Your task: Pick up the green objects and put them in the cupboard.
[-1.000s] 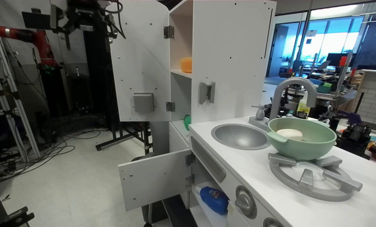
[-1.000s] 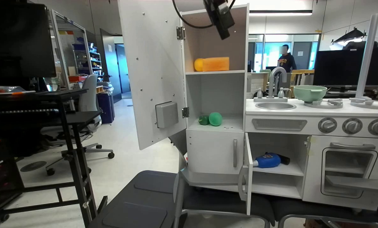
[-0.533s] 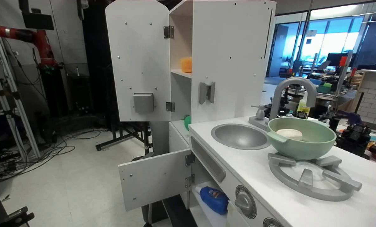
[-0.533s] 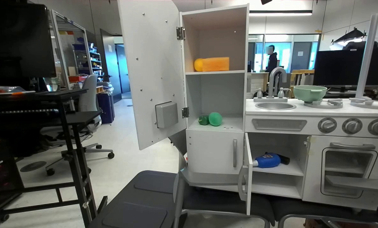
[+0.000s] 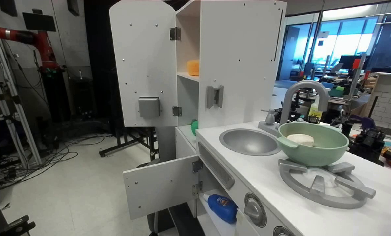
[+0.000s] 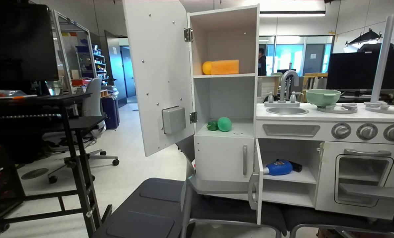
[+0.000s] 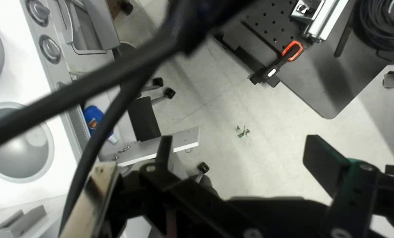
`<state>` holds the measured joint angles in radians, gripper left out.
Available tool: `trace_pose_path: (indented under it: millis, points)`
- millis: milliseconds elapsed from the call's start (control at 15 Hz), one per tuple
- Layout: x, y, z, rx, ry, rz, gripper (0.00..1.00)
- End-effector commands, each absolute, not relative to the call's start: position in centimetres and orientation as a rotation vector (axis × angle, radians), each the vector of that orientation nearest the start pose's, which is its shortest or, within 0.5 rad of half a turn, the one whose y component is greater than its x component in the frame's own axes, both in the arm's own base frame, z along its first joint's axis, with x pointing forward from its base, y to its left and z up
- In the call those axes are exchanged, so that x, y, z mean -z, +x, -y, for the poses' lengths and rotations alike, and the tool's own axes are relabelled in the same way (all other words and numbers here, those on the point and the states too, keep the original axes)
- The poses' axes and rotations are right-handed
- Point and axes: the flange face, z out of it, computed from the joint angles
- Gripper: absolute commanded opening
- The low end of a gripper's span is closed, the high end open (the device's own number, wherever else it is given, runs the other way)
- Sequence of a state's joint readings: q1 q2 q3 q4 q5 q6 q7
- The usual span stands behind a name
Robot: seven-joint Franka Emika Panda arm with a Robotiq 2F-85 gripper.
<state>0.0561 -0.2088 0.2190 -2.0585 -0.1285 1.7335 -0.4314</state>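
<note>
The white cupboard stands with its hinged door swung open. On its lower shelf sit a bright green ball and a darker green pepper-like piece, side by side; the ball also shows partly in an exterior view. On the upper shelf are an orange block and a yellow-orange round piece. My gripper is open and empty above the floor. Only its two fingertips show at the top left of an exterior view, away from the cupboard.
A low door stands open, with a blue bottle on the shelf behind it. The pale green bowl holds a whitish piece on the burner, beside the sink. Small green and dark scraps lie on the floor.
My gripper has risen and moved away from in front of the cupboard top, almost out of both exterior views. The green and orange pieces have not moved. A person in the background has walked left.
</note>
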Motion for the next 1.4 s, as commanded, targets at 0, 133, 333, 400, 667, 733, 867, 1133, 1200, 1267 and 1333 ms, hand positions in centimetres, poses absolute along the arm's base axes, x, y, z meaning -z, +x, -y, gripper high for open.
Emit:
trace_pose_path:
  millis: [0,133,333,400,667,733,867,1133,1200,1267,1333]
  points:
    - [-51.8,45.3,-9.2,-0.045,-3.186,0.916,1.0]
    - [-51.5,44.9,-7.1,0.004,-3.212,0.735,1.0]
    - [-51.9,43.7,-5.8,-0.062,-3.221,0.562,1.0]
    - [-52.7,43.8,-6.4,-0.087,-3.235,0.514,1.0]
    - [-52.6,42.6,-5.6,-0.182,-3.252,0.34,1.0]
    - [-52.3,42.0,-5.2,-0.199,-3.251,0.313,1.0]
    - [-52.9,42.3,-5.7,-0.231,-3.261,0.257,1.0]
    - [-51.9,42.7,-5.5,-0.223,-3.288,0.28,1.0]
    - [-51.9,42.8,-5.5,-0.225,-3.288,0.28,1.0]
    - [-51.8,42.8,-5.5,-0.226,-3.288,0.281,1.0]
    - [-51.8,42.8,-5.5,-0.225,-3.288,0.282,1.0]
